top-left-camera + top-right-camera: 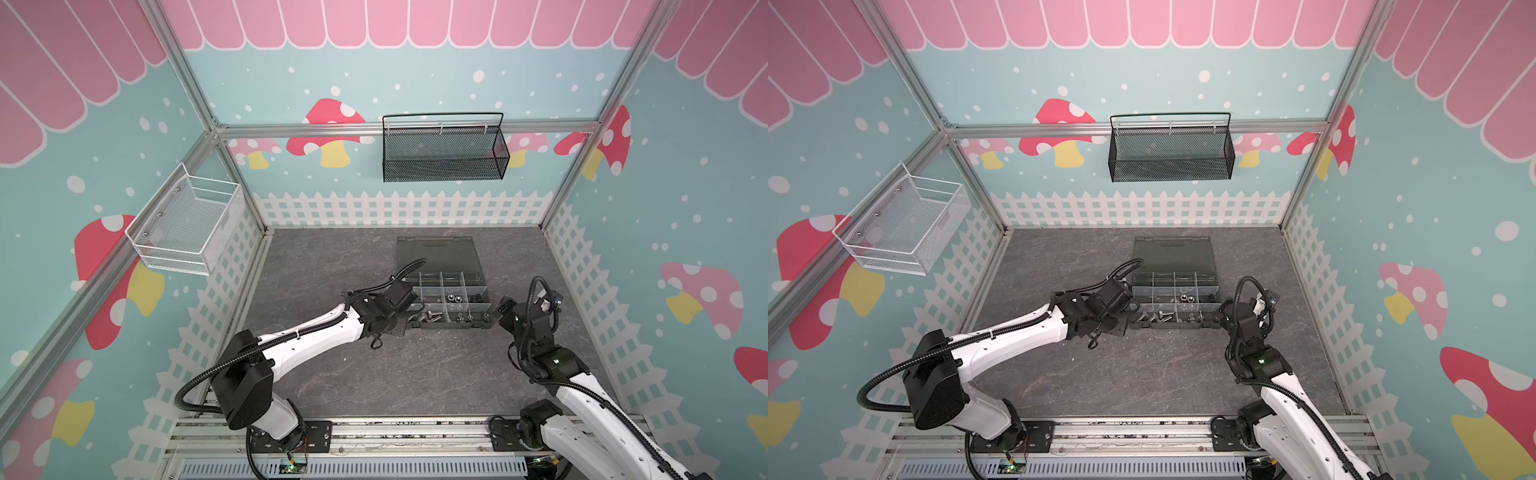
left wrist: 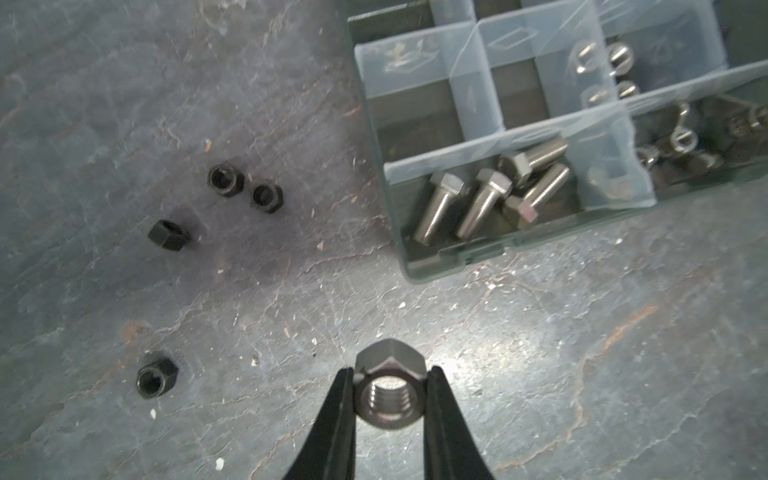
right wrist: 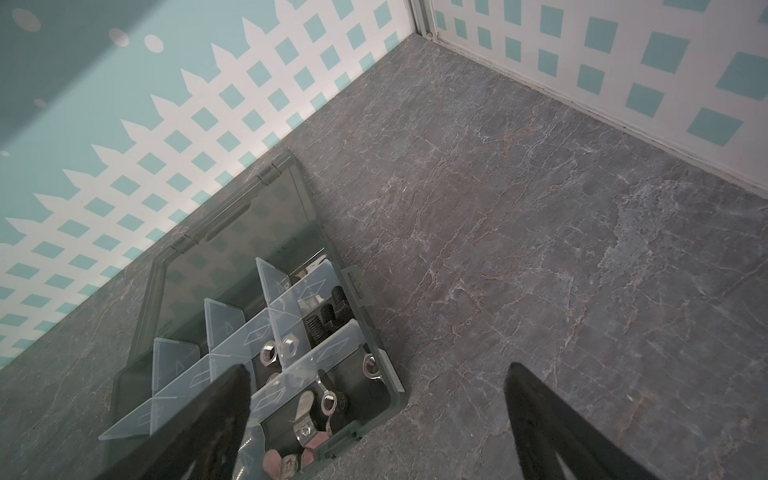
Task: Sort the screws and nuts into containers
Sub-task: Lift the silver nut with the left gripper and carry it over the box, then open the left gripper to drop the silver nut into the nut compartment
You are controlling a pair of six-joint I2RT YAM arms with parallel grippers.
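My left gripper [image 2: 390, 374] is shut on a silver nut [image 2: 390, 401], held a little above the stone table. Several black nuts [image 2: 225, 181] lie loose on the table beside it. The grey organizer box [image 2: 457, 257] stands close by, with several silver screws [image 2: 490, 199] in its corner container. In both top views the left arm [image 1: 316, 336] reaches to the left end of the box [image 1: 449, 326]. My right gripper [image 3: 376, 370] hangs open and empty over the box's other end. Silver nuts [image 3: 269, 353] and black screws [image 3: 322, 322] lie in containers there.
The box's lid [image 1: 436, 253] lies open flat toward the back wall. Wing nuts [image 3: 320, 407] lie in the corner compartment under the right gripper. A black mesh basket [image 1: 444, 153] hangs on the back wall and a white wire basket [image 1: 187, 224] on the left wall.
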